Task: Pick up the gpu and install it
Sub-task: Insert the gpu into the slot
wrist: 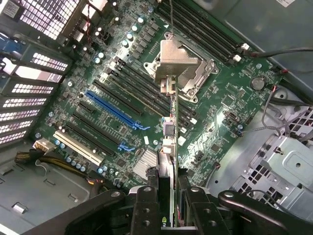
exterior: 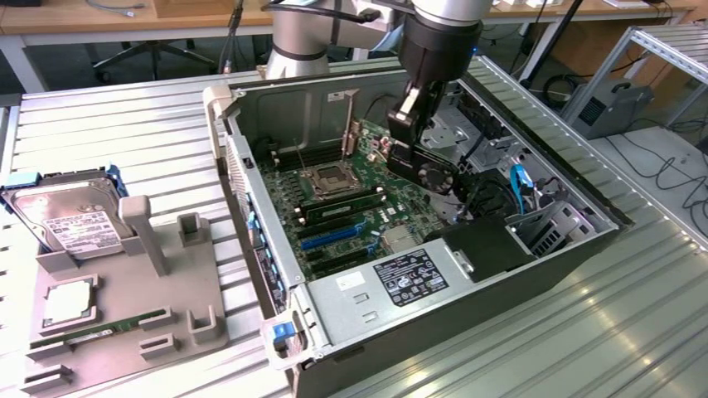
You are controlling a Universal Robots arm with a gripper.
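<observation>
gpu (exterior: 426,172) — edge-on, clenched in end effector (wrist: 169,210), hanging above motherboard (wrist: 220,98) inside open-sided case (exterior: 498,315) | room: blue slot (wrist: 115,110) bare, vented cage (exterior: 548,236) near | writing: black power-supply label (exterior: 409,278), print too small to read

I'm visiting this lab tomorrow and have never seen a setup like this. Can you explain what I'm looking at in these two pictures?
A robot arm works over an open computer case that lies on a metal table. One picture comes from a camera standing off to the side. The other comes from a camera on the arm's wrist, looking past the gripper at the motherboard. The gripper is shut on the gpu, a dark card that the wrist view sees edge-on, and holds it over the motherboard inside the case. At the exterior view's left, a grey holder carries a hard drive, a processor chip and a RAM stick.
</observation>
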